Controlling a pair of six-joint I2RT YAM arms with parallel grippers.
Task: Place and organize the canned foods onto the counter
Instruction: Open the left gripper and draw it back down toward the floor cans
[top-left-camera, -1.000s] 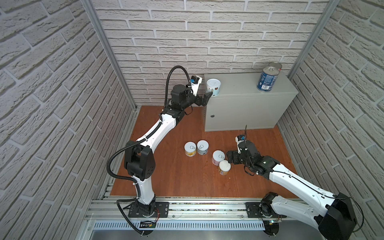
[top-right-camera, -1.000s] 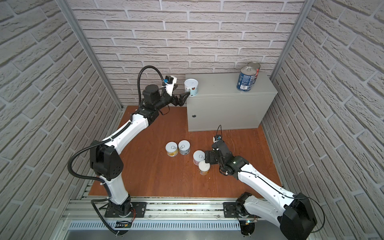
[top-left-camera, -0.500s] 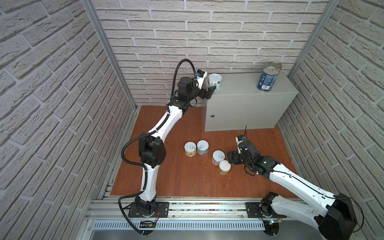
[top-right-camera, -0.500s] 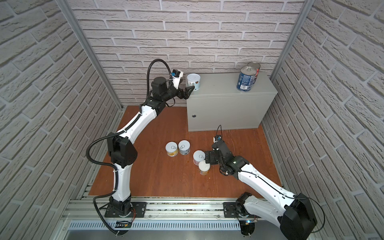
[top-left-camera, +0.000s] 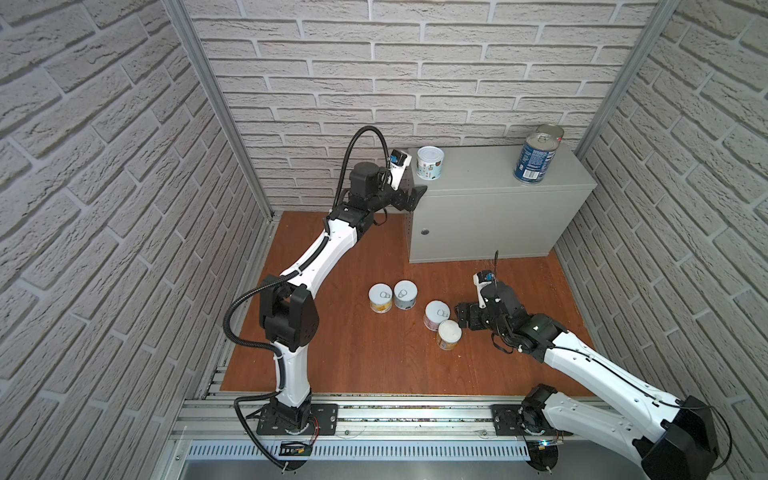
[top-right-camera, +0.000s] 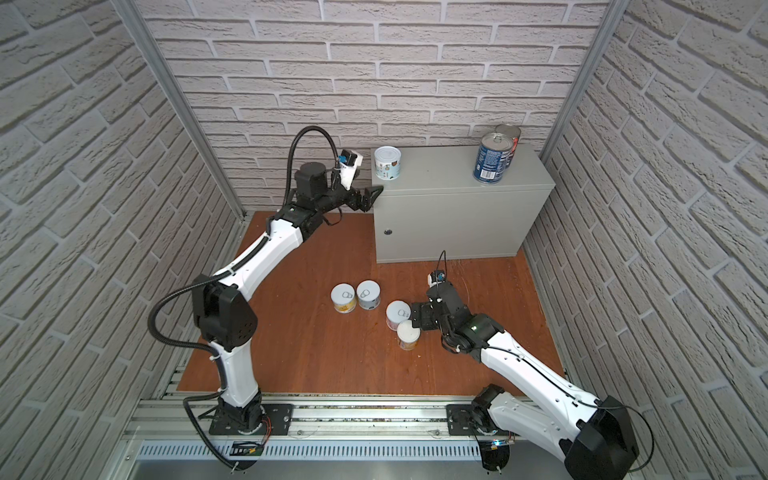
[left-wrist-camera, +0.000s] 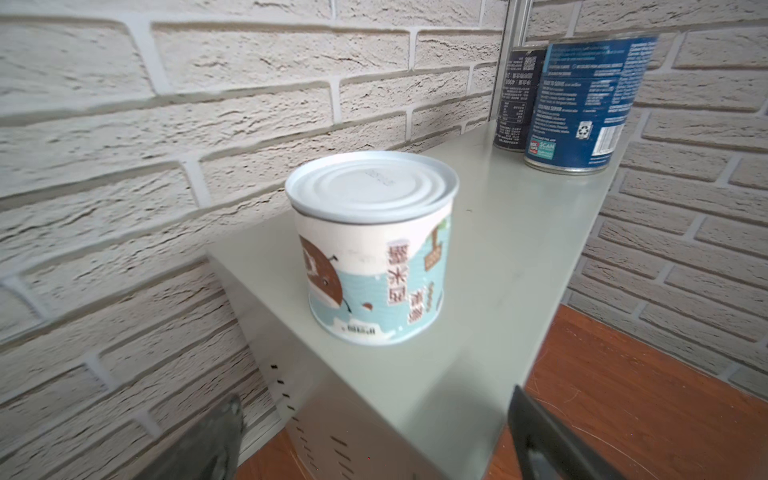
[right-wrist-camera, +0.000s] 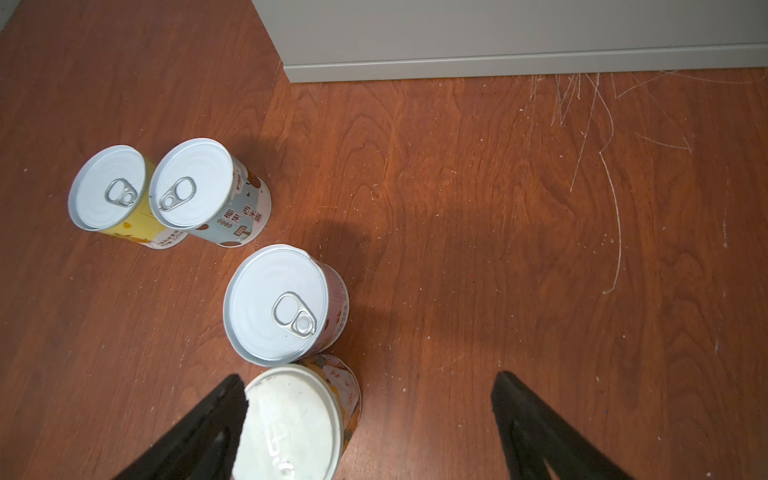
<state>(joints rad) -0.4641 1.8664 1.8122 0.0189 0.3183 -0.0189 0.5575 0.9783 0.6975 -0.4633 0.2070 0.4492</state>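
Top view | on counter (top-left-camera: 498, 183): teal-white tin (top-left-camera: 430, 163), blue tin, black-and-red tin | remaining: four white-lidded tins (top-left-camera: 380, 297) on floor before counter | left gripper (top-left-camera: 415, 195) open, empty, beside counter | right gripper (top-left-camera: 460, 318) spread at orange-labelled tin (top-left-camera: 449, 334), ungripped

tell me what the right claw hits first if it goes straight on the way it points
Most likely the orange-labelled can, which sits off to one side between the jaws of the open right claw; the pink-labelled can stands right beyond it.
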